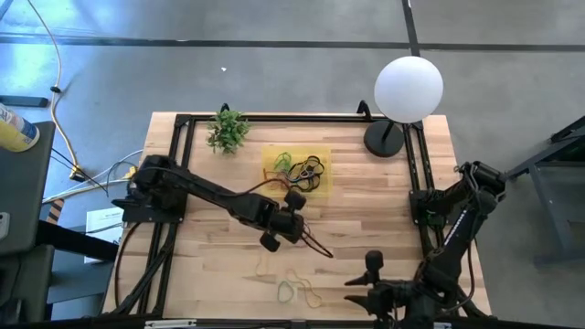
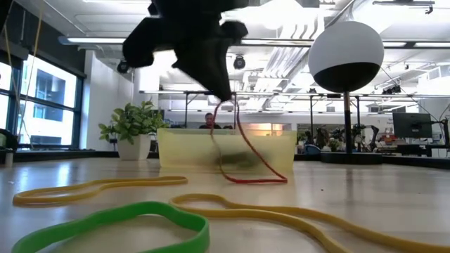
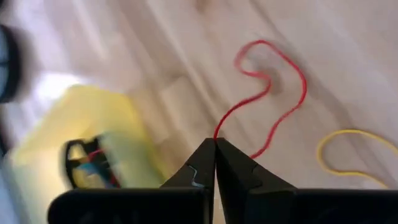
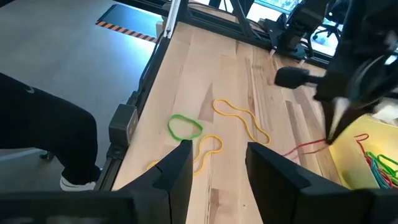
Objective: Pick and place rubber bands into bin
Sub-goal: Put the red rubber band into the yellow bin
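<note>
The bin (image 1: 271, 164) is a shallow yellow tray at the table's far middle, with several rubber bands (image 1: 306, 170) in it; it also shows in the low view (image 2: 176, 144). My left gripper (image 1: 299, 230) is shut on a red rubber band (image 1: 318, 246) just near of the bin. A green band (image 1: 287, 291) and yellow bands (image 1: 312, 296) lie flat on the table near the front edge. My right gripper (image 4: 217, 155) is open and empty at the near right, above the table. My left gripper pinches the red rubber band's upper end (image 3: 217, 132) between its two shut fingertips, which point down. The band hangs slack below the fingers (image 2: 228, 116). Its lower loop (image 2: 261, 180) reaches down to the table top.
A small green plant (image 1: 228, 131) stands at the far left. A lamp with a white globe (image 1: 409, 87) and a dark base (image 1: 384, 139) stands at the far right. A black frame (image 1: 178, 155) runs along the table's sides. Bare wood lies between the bin and the loose bands.
</note>
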Controlling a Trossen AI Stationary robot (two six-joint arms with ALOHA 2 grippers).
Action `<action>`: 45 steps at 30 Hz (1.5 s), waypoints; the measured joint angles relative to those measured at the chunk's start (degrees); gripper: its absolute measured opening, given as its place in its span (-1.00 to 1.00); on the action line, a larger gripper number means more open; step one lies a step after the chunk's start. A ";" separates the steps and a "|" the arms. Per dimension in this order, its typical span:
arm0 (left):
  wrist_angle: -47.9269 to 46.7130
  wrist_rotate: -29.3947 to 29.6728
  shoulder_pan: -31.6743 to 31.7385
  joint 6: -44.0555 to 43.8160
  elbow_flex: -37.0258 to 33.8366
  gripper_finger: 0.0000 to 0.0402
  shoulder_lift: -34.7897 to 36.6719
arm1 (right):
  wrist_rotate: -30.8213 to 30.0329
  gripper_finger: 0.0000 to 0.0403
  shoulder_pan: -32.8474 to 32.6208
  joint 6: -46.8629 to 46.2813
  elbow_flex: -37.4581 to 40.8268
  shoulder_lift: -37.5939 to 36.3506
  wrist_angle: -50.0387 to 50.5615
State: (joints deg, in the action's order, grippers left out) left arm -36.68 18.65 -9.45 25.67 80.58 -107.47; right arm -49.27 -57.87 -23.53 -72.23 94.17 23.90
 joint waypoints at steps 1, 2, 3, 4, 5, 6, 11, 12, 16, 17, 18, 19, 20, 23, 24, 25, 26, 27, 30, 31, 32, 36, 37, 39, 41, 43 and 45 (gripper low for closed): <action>-0.02 1.01 0.01 0.00 0.02 -1.00 0.61 | 0.10 -0.31 0.14 0.00 0.00 0.00 0.00; -0.07 1.98 0.02 0.00 0.04 -1.00 1.13 | 0.12 -0.31 0.16 0.02 0.00 0.00 0.00; -0.46 3.05 0.00 0.01 0.04 -1.00 1.51 | 0.10 -0.31 0.18 0.00 0.00 0.00 0.02; -0.82 3.93 0.00 0.00 0.04 -1.00 1.82 | 0.10 -0.31 0.17 0.02 0.00 0.00 0.04; -0.96 4.80 -0.03 -0.02 0.04 -1.00 2.15 | 0.10 -0.31 0.15 0.02 0.00 0.00 0.04; -1.21 5.69 -0.05 0.00 0.04 -1.00 2.55 | 0.11 -0.31 0.14 0.01 0.00 0.00 0.04; -1.92 9.75 -0.05 0.01 0.04 -1.00 4.98 | 0.06 -0.31 0.14 0.02 0.00 0.00 0.05; -2.18 10.51 -0.07 0.00 0.04 -1.00 5.42 | 0.02 -0.31 0.14 0.02 0.00 0.00 0.04; -2.89 14.34 -0.07 0.03 0.04 -1.00 7.79 | -0.25 -0.31 0.14 0.02 0.00 0.00 0.04; -3.09 15.41 -0.07 0.07 0.07 -1.00 8.40 | -0.32 -0.31 0.14 0.02 0.00 0.00 0.07; -3.37 16.52 -0.07 0.17 0.07 -1.00 9.01 | -0.32 -0.31 0.14 0.04 0.00 0.01 0.05; -3.67 17.57 -0.07 0.54 0.07 -1.00 9.60 | -0.32 -0.31 0.14 0.07 0.00 0.02 0.04; -3.94 18.69 -0.07 0.81 0.07 -1.00 10.23 | -0.32 -0.31 0.14 0.24 0.00 0.02 0.04; -4.33 21.42 0.07 1.45 0.09 -1.00 12.11 | -0.32 -0.31 0.14 0.24 0.00 0.02 0.02; -4.49 22.04 0.11 2.03 0.09 -1.00 12.71 | -0.32 -0.31 0.14 0.24 0.00 0.02 0.02; -4.55 22.74 0.20 2.52 0.09 -1.00 13.32 | -0.32 -0.31 0.14 0.24 0.00 0.02 0.04; -4.51 23.47 0.58 3.07 0.11 -1.00 13.92 | -0.32 -0.31 0.14 0.24 0.00 0.02 0.02; -4.52 23.83 0.92 3.80 0.11 -1.00 14.52 | -0.32 -0.31 0.14 0.24 0.00 0.02 0.00; -4.55 24.03 2.52 5.20 0.13 -1.00 15.90 | -0.32 -0.31 0.14 0.24 0.00 0.02 -0.03; -4.55 24.03 3.30 5.65 0.13 -1.00 16.22 | -0.32 -0.31 0.14 0.24 0.00 0.02 -0.05; -4.67 24.05 4.19 5.94 0.13 -1.00 16.40 | -0.32 -0.31 0.14 0.24 0.00 0.02 -0.07; -4.70 22.33 8.41 7.76 0.15 -1.00 16.45 | -0.30 -0.31 0.14 0.18 0.00 0.03 -0.17; -4.55 21.23 9.60 8.30 0.15 -1.00 16.45 | -0.29 -0.31 0.14 0.17 0.00 0.04 -0.19; -4.26 18.34 12.15 8.68 0.15 -1.00 16.44 | -0.23 -0.31 0.14 0.15 0.00 0.04 -0.18; -4.05 15.94 14.46 8.87 0.15 -1.00 16.40 | -0.23 -0.31 0.14 0.15 0.00 0.04 -0.18; -3.98 14.71 16.67 9.49 0.15 -1.00 16.40 | -0.18 -0.31 0.14 0.14 0.00 0.07 -0.18; -4.03 12.97 18.74 9.97 0.15 -1.00 16.40 | -0.14 -0.31 0.14 0.15 0.00 0.07 -0.20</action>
State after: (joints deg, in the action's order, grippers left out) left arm -40.71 31.62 9.29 35.64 80.73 -91.07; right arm -49.41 -57.74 -23.38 -72.23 94.24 23.70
